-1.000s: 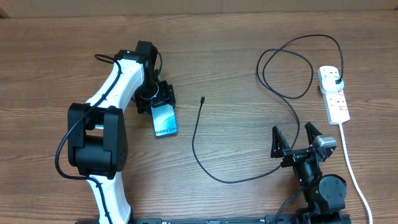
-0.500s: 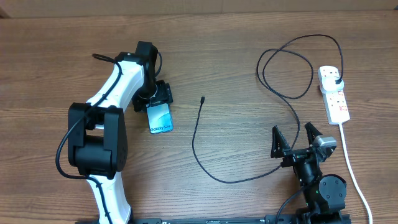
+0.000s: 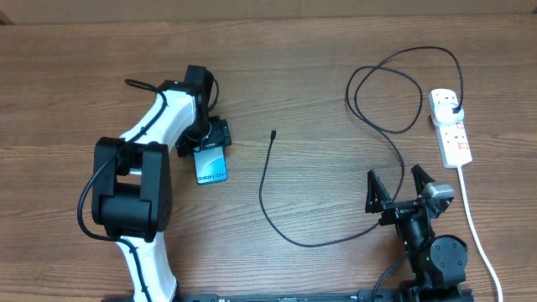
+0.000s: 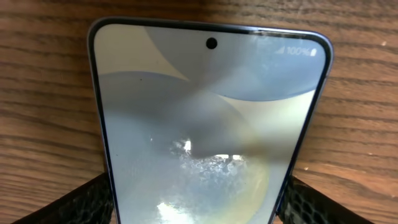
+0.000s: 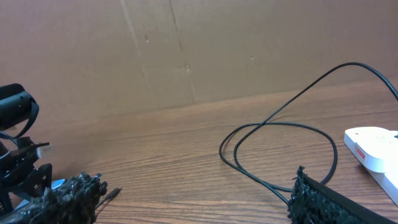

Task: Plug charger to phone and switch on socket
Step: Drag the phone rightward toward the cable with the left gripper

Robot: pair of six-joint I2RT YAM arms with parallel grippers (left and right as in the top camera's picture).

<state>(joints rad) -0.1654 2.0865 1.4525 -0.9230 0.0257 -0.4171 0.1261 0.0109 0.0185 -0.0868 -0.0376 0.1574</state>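
Observation:
My left gripper [image 3: 205, 144] is open around the phone [image 3: 211, 164], which lies flat on the table with its lit screen up and "Galaxy S24" at the near end. In the left wrist view the phone [image 4: 208, 118] fills the frame, with a finger of my left gripper [image 4: 199, 208] at each long edge. The charger [image 3: 267, 197] is a thin black cable; its small tip [image 3: 273, 133] lies free right of the phone, and its loops [image 3: 388, 91] run to a black plug in the socket [image 3: 450, 126]. My right gripper [image 3: 396, 186] is open and empty, near the front edge.
The socket's thick white cord [image 3: 475, 226] runs down the right side past my right arm. In the right wrist view the charger's loops [image 5: 280, 127], the socket's end [image 5: 373, 146] and the charger's tip [image 5: 111, 194] show between the fingers of my right gripper [image 5: 193, 186]. A cardboard wall [image 5: 186, 50] stands behind.
My left gripper has slid the phone a little to the left and turned it, so it now lies nearly straight. The right arm and the charger have not moved.

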